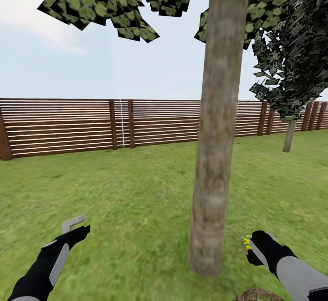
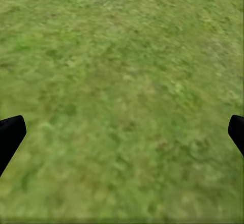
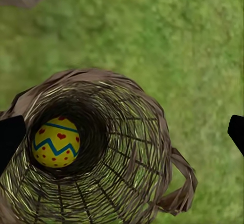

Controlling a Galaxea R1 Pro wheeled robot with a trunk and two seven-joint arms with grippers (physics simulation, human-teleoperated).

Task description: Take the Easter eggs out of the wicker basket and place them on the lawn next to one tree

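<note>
Closest in the head view, the brown wicker basket peeks up at the bottom edge, just by the foot of the tree and under the right arm. The right tool hangs over it, and a yellow Easter egg with red dots shows right at its tip. In the right wrist view the right tool has its two black fingers spread far apart, so it is let go and squeezes nothing. The same view looks straight down into the wicker basket, which is deep and round, with a loop handle at its rim. The Easter egg with its blue zigzag sits against the dark inside, close to one finger. I cannot tell if the egg touches that finger or lies at the bottom. On the other side, the left tool floats above the lawn, well apart from the basket. In the left wrist view the left tool is spread wide too, with bare grass between its fingers. Just past the right tool stands the tree, with a thick pale grey-brown trunk and green leaves on top. Far back runs a brown wooden fence. A darker tree with a thin trunk stands near it on the right, under a pale blue sky
</note>
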